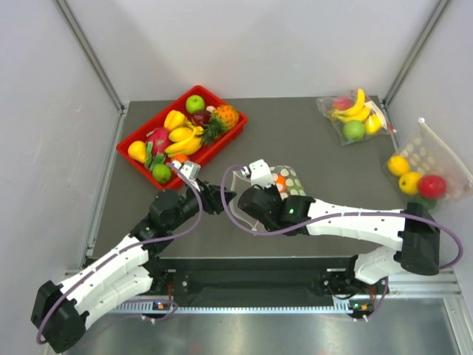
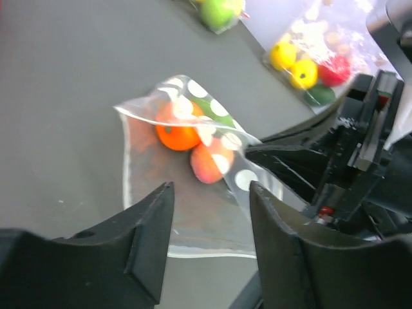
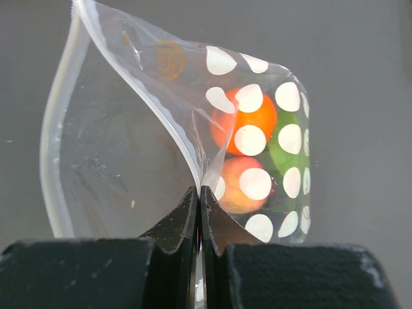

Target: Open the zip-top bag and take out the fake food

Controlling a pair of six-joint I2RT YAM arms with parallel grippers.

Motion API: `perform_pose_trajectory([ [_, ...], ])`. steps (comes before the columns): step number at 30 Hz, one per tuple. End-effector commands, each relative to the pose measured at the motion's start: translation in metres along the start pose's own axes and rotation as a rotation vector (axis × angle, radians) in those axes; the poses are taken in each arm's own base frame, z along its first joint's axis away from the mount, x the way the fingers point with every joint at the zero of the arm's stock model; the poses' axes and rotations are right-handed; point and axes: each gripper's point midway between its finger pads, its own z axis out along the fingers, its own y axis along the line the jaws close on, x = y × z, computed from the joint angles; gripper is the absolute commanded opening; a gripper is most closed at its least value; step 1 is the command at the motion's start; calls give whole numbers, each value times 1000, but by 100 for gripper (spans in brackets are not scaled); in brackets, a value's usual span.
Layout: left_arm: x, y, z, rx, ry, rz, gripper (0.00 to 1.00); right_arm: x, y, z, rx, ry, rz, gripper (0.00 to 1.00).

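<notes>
Here, the clear floppy plastic bag printed with pale round dots (image 1: 292, 178) lies near the middle of the dark grey counter (image 1: 310, 148). It is partly hidden under the wrist of the white right arm (image 1: 355, 220), which reaches in from the right. In the right wrist view the black jaws of this arm are clenched tight on a fold of the bag's upper sheet and hold it raised off the counter. The white zip strip (image 3: 55, 129) curves away on the left, so the mouth seems to stand open there. Inside, at the dotted end of the bag, the three small round plastic fruits are pressed together: the orange one (image 3: 264, 119), the green one (image 3: 277, 158) beside it and the pinkish peach (image 3: 233, 193) below. The white left arm (image 1: 122, 260) comes in from the left, and its jaws are released, spread apart with nothing between them. In the left wrist view they sit just before the clear end of the bag; whether they touch it, I cannot tell. At the back left of the counter stands a red plastic tray (image 1: 157, 117) filled with fake fruit. At the back right lies a clear bag with bananas and a green apple (image 1: 353, 116), and at the right edge a bigger dotted bag with yellow and red fruit (image 1: 425, 171).
</notes>
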Motion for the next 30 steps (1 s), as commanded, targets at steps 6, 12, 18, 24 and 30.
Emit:
perform_pose_trajectory([
  [6, 35, -20, 18, 81, 100, 2, 47, -21, 22, -3, -93, -43, 78, 0],
  [12, 57, -3, 43, 4, 145, 36, 45, -24, 28, -9, -137, -49, 103, 0],
  [18, 72, 5, 60, -4, 158, 37, 49, -23, 36, -19, -220, -51, 137, 0],
  [24, 78, 0, 74, 18, 138, 44, 54, -18, 11, -17, -191, -44, 203, 79],
  [30, 90, -1, 81, 22, 153, 52, 57, 0, -40, 0, -139, -25, 304, 87],
])
